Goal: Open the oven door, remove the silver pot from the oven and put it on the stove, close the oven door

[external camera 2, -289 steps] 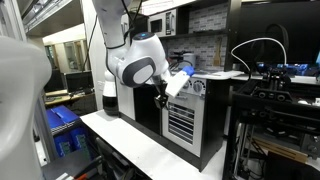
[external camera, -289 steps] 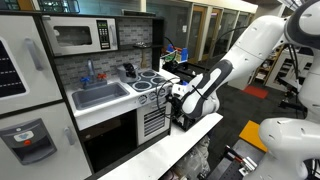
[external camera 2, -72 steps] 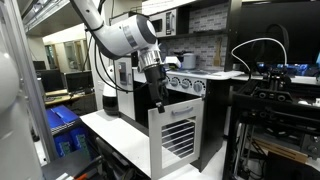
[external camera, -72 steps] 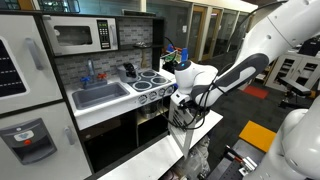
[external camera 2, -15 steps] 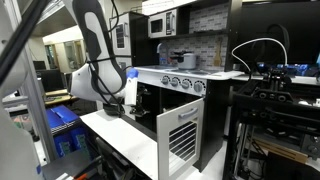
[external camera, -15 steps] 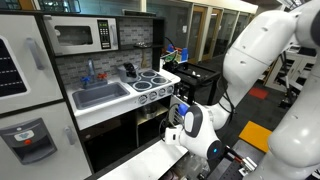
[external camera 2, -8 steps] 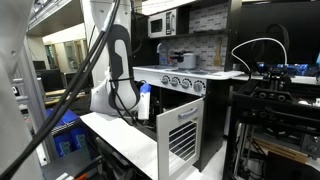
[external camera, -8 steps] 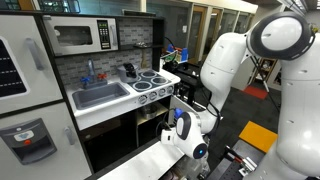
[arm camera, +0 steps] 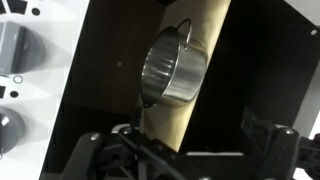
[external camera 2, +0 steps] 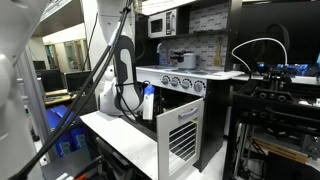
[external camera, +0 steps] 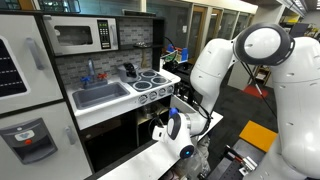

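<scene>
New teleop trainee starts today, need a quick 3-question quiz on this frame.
1. True or false: the oven door is open.
2. Fill in: the gripper is open and holds ____.
3. Where is the silver pot? A) in the gripper B) inside the oven, on its shelf C) on the open door
Key: 1 true; 2 nothing; 3 B.
</scene>
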Tool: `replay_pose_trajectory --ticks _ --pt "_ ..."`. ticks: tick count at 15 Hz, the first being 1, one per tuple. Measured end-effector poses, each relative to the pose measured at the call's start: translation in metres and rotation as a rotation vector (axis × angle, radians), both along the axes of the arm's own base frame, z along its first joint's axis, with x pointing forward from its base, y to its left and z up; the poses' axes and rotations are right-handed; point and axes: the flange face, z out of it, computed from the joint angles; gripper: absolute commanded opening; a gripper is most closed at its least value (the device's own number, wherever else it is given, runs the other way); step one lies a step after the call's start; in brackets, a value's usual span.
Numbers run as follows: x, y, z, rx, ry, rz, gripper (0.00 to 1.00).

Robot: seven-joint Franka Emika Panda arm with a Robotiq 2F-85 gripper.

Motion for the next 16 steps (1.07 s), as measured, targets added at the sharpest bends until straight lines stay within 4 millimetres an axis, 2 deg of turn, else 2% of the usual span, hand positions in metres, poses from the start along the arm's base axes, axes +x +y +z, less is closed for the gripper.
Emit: replay_pose_trajectory --ticks 4,16 --pt "0.018 -0.005 -0.005 0.022 -0.018 -0.078 1.0" --pt "0.062 -0.006 -0.004 0.081 -0.056 -0.217 1.0"
